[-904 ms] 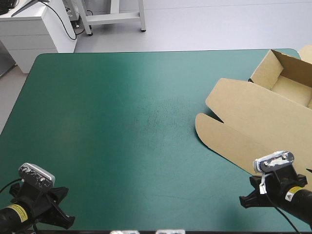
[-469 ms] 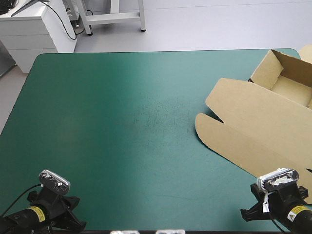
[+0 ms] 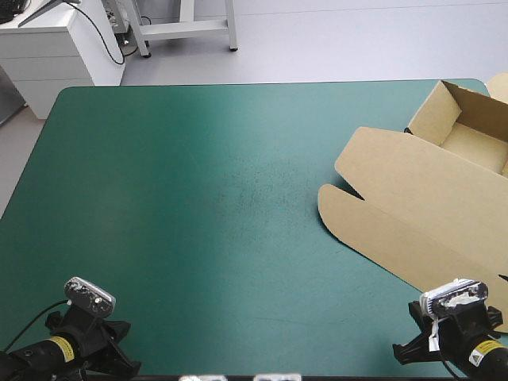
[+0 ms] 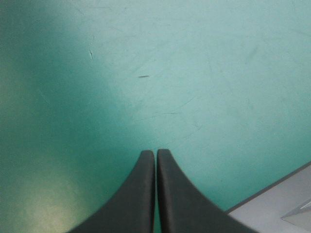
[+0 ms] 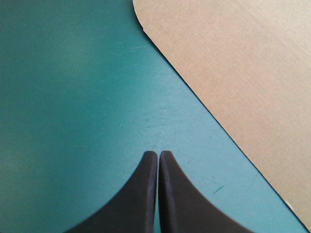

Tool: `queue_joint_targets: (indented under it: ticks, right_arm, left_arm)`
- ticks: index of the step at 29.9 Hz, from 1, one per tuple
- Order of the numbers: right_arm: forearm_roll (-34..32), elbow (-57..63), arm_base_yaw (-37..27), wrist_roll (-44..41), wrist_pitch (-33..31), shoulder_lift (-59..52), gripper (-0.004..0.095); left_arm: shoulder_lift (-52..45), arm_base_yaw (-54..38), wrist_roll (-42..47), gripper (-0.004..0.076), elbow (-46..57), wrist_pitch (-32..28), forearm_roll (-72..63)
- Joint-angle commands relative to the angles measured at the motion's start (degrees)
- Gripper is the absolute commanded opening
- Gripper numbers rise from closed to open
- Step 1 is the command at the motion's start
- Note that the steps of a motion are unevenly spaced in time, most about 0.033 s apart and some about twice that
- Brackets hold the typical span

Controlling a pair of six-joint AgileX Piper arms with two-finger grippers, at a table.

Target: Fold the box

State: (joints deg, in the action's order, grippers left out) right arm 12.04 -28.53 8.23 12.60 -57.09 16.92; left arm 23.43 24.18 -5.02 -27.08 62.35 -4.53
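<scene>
Down at the near left corner of the table (image 3: 48, 159), the left gripper (image 4: 156, 151) has its black fingers pressed together on nothing, with only the bare teal-green cover (image 3: 198, 198) ahead of it. It slid a little along the near edge toward the middle earlier and has not stirred since just before.

The right gripper (image 5: 158, 153) is likewise pinched shut and empty. It has drawn back toward the near right corner. Earlier it stood over the near rim of the box's lid; now it hangs over the cover, with the lid's slanted edge just ahead and to one side, not touching.

The box (image 3: 413, 206) has not shifted. Its tray (image 3: 468, 131) stands with walls raised at the far right corner, running past the right edge. The lid (image 5: 233, 63) lies flat from it toward the near edge.

To my eye both arms are backing off to rest. That suggests the folding is as far along as it will get, leaving an open tray with the lid down flat.
</scene>
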Motion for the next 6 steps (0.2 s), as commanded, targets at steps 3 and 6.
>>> queue_joint_targets:
  ticks: [3, 6]
  right_arm:
    - [0.63, -1.50, 0.11, 0.07, 3.65, 0.58, -0.0002]
    - [0.63, -1.50, 0.11, 0.07, 3.65, 0.58, -0.0002]
  left_arm:
    - [0.51, 0.34, 0.23, -0.0008, -1.40, -2.77, -1.02]
    - [0.51, 0.34, 0.23, -0.0008, -1.40, -2.77, -1.02]
